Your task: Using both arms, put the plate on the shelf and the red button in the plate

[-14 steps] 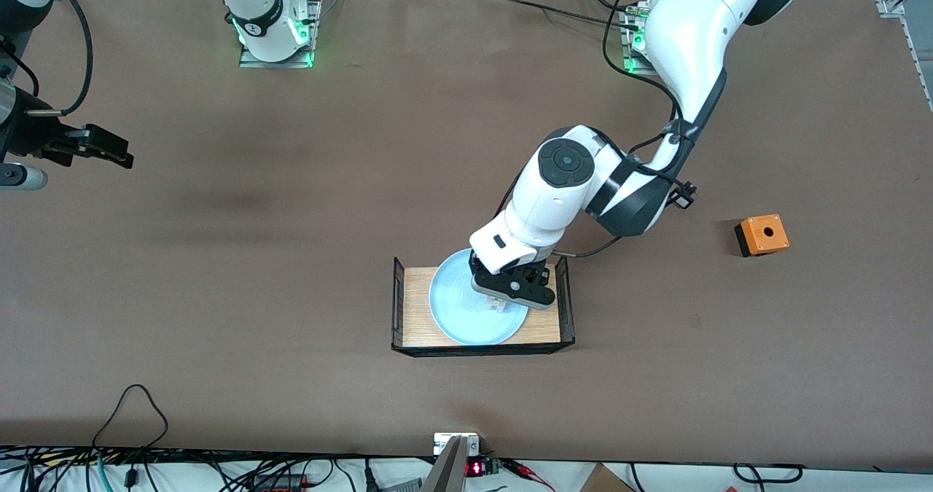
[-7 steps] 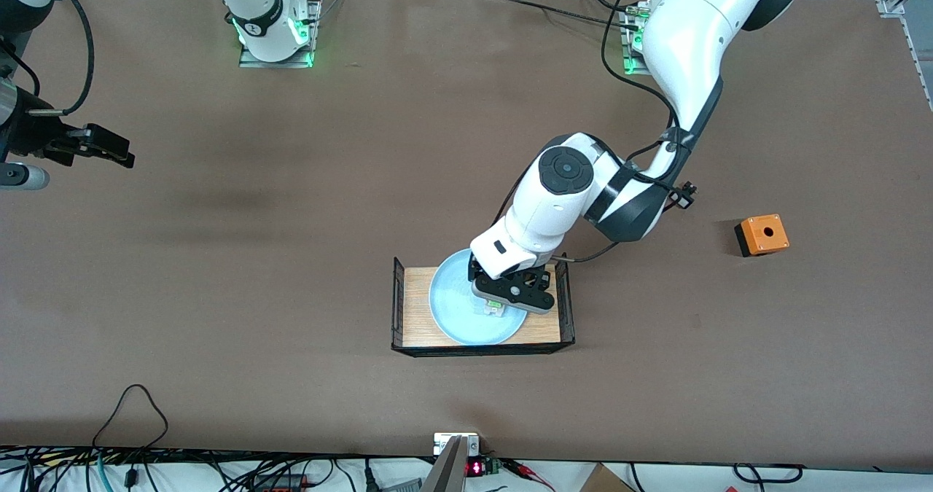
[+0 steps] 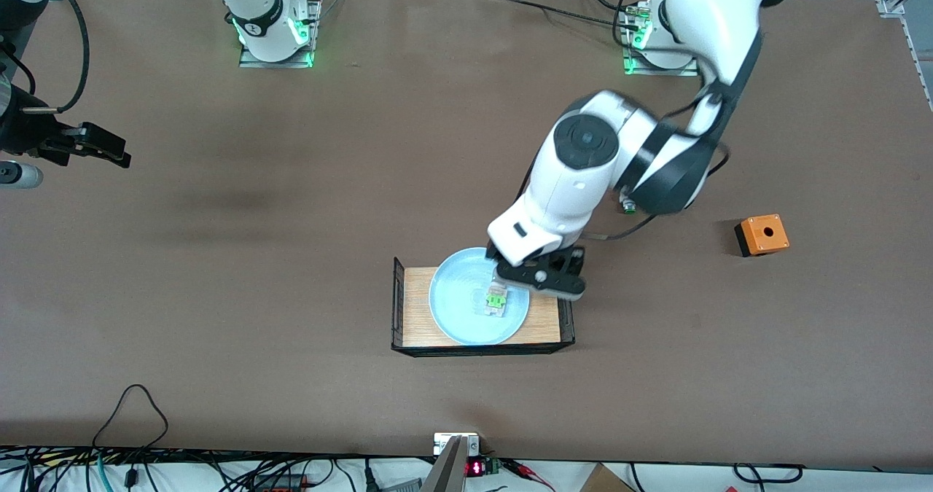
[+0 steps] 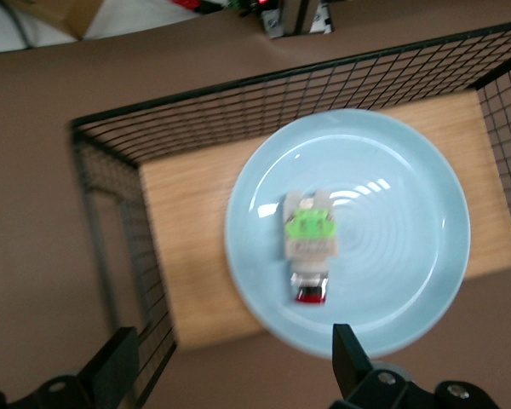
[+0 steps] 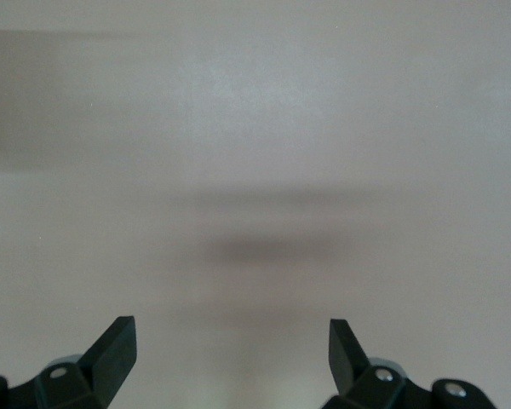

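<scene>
The pale blue plate (image 3: 466,313) lies in a wire-walled tray with a wooden floor (image 3: 550,324) near the table's middle. The red button (image 3: 496,301) lies on the plate: white-grey body, green middle, dark-red cap. In the left wrist view the plate (image 4: 409,247) fills the middle with the red button (image 4: 309,243) flat on it. My left gripper (image 3: 541,279) is open and empty, up above the plate's edge toward the left arm's end; its fingertips (image 4: 345,345) frame the plate's rim. My right gripper (image 3: 95,146) is open and empty over bare table at the right arm's end.
An orange and black box (image 3: 762,234) with a round hole stands on the table toward the left arm's end. The tray has black wire mesh walls (image 4: 119,247) around the plate. Cables hang along the table's front edge (image 3: 131,404).
My left gripper has let go of the red button onto the plate and risen, drawing back toward the left arm's base. The right arm has barely moved.
</scene>
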You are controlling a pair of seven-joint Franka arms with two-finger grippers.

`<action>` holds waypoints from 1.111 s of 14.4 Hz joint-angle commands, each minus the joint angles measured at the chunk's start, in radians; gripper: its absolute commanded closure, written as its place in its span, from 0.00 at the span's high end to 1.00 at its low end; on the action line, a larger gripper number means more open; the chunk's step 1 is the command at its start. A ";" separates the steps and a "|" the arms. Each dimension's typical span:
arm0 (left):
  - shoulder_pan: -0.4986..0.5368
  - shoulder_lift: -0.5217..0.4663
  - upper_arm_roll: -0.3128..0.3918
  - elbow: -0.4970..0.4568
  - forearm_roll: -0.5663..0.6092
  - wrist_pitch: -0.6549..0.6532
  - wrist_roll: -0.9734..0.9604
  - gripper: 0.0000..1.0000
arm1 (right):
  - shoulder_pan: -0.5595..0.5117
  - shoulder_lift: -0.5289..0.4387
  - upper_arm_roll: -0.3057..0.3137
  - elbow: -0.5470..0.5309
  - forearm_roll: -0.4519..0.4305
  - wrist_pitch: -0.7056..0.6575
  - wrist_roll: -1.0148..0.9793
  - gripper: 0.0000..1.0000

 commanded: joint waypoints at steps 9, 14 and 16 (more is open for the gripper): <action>0.244 -0.324 -0.008 -0.153 -0.162 -0.413 0.352 1.00 | 0.000 -0.008 -0.005 0.007 -0.002 -0.013 -0.014 1.00; 0.278 -0.485 0.145 -0.338 -0.285 -0.404 0.486 1.00 | 0.000 -0.008 -0.003 0.007 -0.002 -0.014 -0.014 1.00; 0.269 -0.585 0.241 -0.465 -0.301 -0.330 0.517 1.00 | 0.000 -0.008 -0.005 0.009 -0.002 -0.014 -0.014 1.00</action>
